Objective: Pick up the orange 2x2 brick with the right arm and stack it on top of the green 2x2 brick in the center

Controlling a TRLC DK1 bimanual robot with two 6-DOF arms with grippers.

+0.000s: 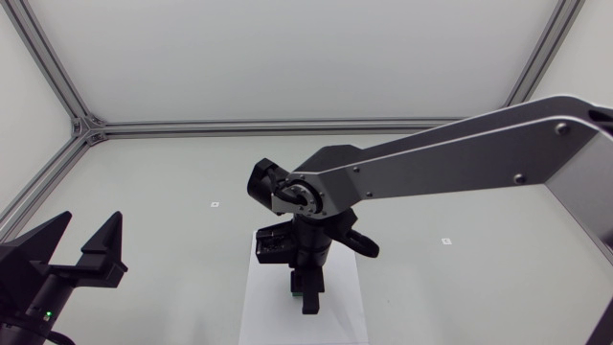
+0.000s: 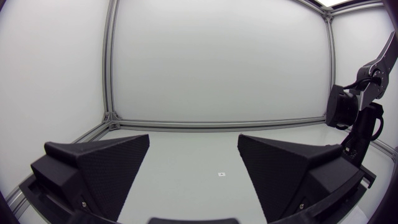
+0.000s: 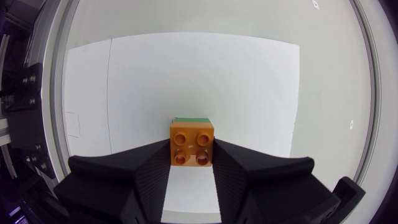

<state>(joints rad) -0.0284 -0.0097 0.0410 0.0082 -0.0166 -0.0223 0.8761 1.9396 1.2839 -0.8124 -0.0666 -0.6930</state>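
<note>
1. White sheet (image 1: pixel 268 311) on the pale counter (image 1: pixel 163 172), dead centre, and that's where your action is.
2. You've got the orange brick (image 3: pixel 193 144) pinched in the right claw (image 3: pixel 192 152), a finger flat against each side, studs facing the wrist camera.
3. Just beyond it a thin strip of the green brick (image 3: pixel 190 118) peeks out, directly beneath. Whether orange is pressed home or only hovering, you cannot tell from here.
4. Watch that strip: it shows on the far side only, so the two bricks may be slightly offset. Press down like that and the studs could miss, leaving orange cocked or sliding off.
5. Let go too soon and it may topple; push off-centre and green could skid on the sheet.
6. Your right arm (image 1: pixel 460 158) spans in from the side and hides the stack from above.
7. Left claw (image 2: pixel 194 149) sits well apart near the counter's edge, spread wide, holding nothing.
</note>
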